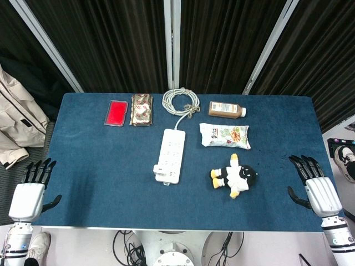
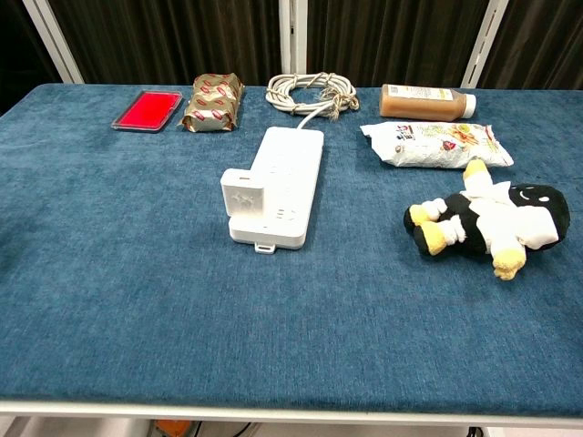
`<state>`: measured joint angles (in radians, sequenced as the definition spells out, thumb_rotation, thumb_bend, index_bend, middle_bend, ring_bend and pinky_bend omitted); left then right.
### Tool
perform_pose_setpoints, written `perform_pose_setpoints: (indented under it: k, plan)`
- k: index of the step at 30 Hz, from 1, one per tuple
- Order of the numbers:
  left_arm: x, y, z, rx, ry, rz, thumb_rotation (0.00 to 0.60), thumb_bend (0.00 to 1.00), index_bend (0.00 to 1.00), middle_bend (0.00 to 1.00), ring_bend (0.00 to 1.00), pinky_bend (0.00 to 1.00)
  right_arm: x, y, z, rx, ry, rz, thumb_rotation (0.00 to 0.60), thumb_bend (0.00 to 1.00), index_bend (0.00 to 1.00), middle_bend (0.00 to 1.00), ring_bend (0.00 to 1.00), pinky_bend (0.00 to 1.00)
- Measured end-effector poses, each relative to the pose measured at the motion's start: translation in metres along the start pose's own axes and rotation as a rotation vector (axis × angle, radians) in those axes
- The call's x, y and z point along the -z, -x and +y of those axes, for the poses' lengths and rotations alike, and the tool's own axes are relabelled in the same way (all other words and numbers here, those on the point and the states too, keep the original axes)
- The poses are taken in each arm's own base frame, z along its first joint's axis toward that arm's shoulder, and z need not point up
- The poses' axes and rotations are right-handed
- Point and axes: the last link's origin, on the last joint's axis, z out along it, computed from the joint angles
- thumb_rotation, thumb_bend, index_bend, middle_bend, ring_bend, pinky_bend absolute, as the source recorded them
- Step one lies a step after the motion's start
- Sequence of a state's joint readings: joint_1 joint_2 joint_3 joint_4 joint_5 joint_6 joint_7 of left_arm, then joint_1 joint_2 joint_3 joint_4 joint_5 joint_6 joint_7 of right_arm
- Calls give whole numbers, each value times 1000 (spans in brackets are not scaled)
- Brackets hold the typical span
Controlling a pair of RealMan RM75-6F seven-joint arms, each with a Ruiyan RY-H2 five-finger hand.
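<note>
A blue table (image 1: pixel 100 166) carries several things. A white power strip (image 1: pixel 171 154) (image 2: pixel 278 185) lies in the middle, with a white plug block on its near end and its coiled cable (image 1: pixel 181 101) (image 2: pixel 311 91) behind. To its right lie a black and white plush toy (image 1: pixel 235 176) (image 2: pixel 492 218), a snack bag (image 1: pixel 224 135) (image 2: pixel 437 144) and a brown bottle (image 1: pixel 226 109) (image 2: pixel 426 100) on its side. My left hand (image 1: pixel 30 194) hangs off the table's left edge, fingers apart, holding nothing. My right hand (image 1: pixel 315 187) hovers at the right edge, also empty. Neither hand appears in the chest view.
A flat red case (image 1: pixel 116 113) (image 2: pixel 147 110) and a wrapped snack pack (image 1: pixel 141 110) (image 2: pixel 211 102) lie at the back left. Dark curtains hang behind the table. A beige jacket (image 1: pixel 14 119) lies off the left side.
</note>
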<state>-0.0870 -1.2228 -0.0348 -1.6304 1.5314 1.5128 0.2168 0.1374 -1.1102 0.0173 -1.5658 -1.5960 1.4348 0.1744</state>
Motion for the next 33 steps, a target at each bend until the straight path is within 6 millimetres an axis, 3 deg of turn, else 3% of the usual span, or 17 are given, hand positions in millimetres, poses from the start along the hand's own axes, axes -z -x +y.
perform_pose_setpoints:
  k: [11, 16, 19, 25, 33]
  plan:
    - [1, 0, 0, 2, 1, 3, 600, 180, 48, 16, 0, 22, -8, 1, -4, 9, -23, -20, 600, 331, 0, 87, 0, 0]
    - [-6, -4, 10, 14, 61, 17, 600, 180, 51, 17, 0, 22, -25, -1, -12, 41, -84, -51, 600, 452, 0, 89, 0, 0]
    - [-16, -6, 23, 32, 138, 18, 600, 180, 54, 17, 0, 27, -45, -3, -23, 61, -144, -87, 600, 521, 0, 90, 0, 0]
    - [-43, -9, 60, 74, 329, -9, 600, 180, 79, 49, 0, 38, -100, 1, -61, 111, -293, -203, 600, 544, 0, 93, 0, 0]
    - [-86, 3, 115, 94, 535, -112, 600, 180, 108, 54, 0, 60, -183, 22, -144, 246, -483, -384, 600, 548, 12, 103, 0, 0]
